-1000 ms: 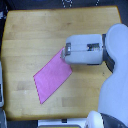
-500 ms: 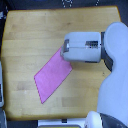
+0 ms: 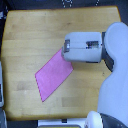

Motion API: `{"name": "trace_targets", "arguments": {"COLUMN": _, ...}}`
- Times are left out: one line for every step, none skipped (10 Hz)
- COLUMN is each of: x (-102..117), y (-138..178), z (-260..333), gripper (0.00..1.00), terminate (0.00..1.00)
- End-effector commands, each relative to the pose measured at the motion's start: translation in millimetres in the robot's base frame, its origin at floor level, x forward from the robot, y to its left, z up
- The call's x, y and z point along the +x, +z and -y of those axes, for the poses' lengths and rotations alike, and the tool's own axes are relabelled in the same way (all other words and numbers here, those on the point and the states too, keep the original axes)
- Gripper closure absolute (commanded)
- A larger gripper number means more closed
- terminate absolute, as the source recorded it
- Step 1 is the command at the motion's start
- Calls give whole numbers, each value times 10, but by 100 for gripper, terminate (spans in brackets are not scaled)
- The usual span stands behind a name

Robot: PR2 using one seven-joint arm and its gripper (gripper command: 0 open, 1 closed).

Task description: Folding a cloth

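Observation:
The pink-magenta cloth (image 3: 54, 76) lies flat on the wooden table (image 3: 35, 35) as a slanted four-sided sheet. Its long axis runs from lower left to upper right in the exterior view. My gripper (image 3: 66, 50) hangs over the cloth's upper right corner, with its grey-white body (image 3: 85, 47) stretching toward the exterior view's right. The body hides the fingertips and that corner of the cloth, so I cannot tell whether the fingers are open, shut, or holding the fabric.
The robot's large white body (image 3: 116, 75) fills the exterior view's right side and covers that part of the table. The table's edges run along the top, left and bottom. Dark equipment (image 3: 70, 4) sits beyond the top edge.
The gripper has shifted only slightly, staying over the cloth's upper right corner. The cloth's outline looks about the same.

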Motion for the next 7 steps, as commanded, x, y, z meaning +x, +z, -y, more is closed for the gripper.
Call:
{"name": "trace_targets", "arguments": {"x": -131, "y": 62, "z": 141, "gripper": 100, "terminate": 0}}
{"name": "trace_targets", "arguments": {"x": -119, "y": 68, "z": 140, "gripper": 100, "terminate": 0}}
{"name": "trace_targets", "arguments": {"x": -135, "y": 78, "z": 156, "gripper": 100, "terminate": 0}}
{"name": "trace_targets", "arguments": {"x": -117, "y": 83, "z": 149, "gripper": 100, "terminate": 0}}
{"name": "trace_targets", "arguments": {"x": -110, "y": 101, "z": 140, "gripper": 100, "terminate": 0}}
{"name": "trace_targets", "arguments": {"x": -97, "y": 170, "z": 114, "gripper": 100, "terminate": 0}}
{"name": "trace_targets", "arguments": {"x": -31, "y": 309, "z": 72, "gripper": 100, "terminate": 0}}
